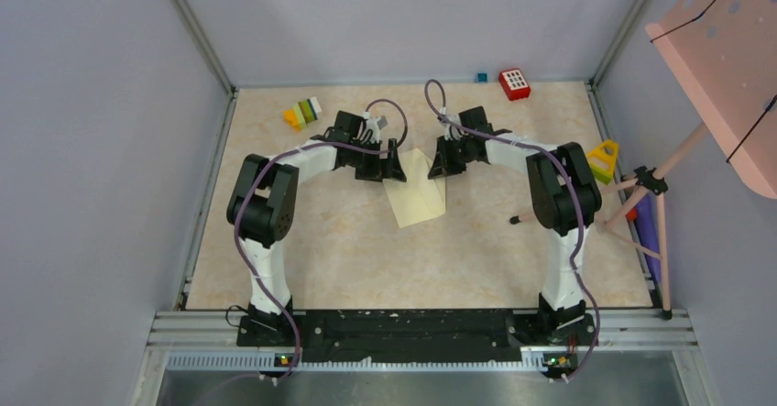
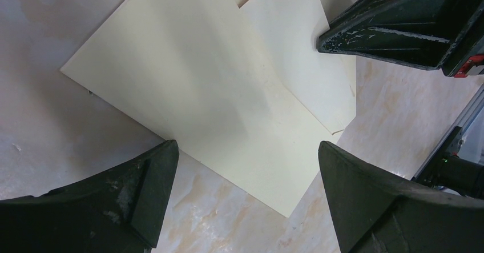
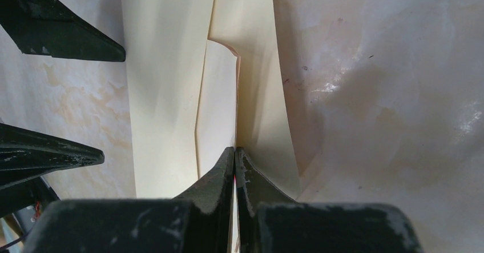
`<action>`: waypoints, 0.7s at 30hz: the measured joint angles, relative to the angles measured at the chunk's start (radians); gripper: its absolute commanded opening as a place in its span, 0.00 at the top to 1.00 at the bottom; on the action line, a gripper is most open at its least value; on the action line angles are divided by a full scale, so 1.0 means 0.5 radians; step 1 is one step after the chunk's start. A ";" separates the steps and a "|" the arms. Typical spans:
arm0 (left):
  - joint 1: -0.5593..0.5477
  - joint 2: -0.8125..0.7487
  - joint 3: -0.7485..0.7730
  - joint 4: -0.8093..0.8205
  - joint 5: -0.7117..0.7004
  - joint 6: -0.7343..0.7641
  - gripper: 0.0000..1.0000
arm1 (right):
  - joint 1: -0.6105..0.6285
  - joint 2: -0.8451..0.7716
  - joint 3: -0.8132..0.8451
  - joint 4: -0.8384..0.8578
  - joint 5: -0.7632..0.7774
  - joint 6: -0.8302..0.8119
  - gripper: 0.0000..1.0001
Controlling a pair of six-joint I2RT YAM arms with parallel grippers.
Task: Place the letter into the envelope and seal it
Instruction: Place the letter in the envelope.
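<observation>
The envelope (image 1: pixel 417 191) is lying on the bench (image 1: pixel 348 259), nearer its far edge. The right gripper (image 3: pixel 235 150) is pinching one cream layer tight, likely to hold the mouth open (flap or letter, I cannot tell), while the left gripper (image 2: pixel 245 147) is hovering spread wide, holding nothing. No writing is showing.
</observation>
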 measured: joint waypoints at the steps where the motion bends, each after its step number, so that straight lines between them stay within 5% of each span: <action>1: 0.000 0.002 0.002 0.000 0.000 0.000 0.02 | 0.002 0.003 0.008 -0.001 -0.003 0.001 1.00; 21: -0.007 0.017 0.018 0.017 0.000 -0.007 0.02 | 0.047 0.066 0.043 0.013 -0.019 0.019 1.00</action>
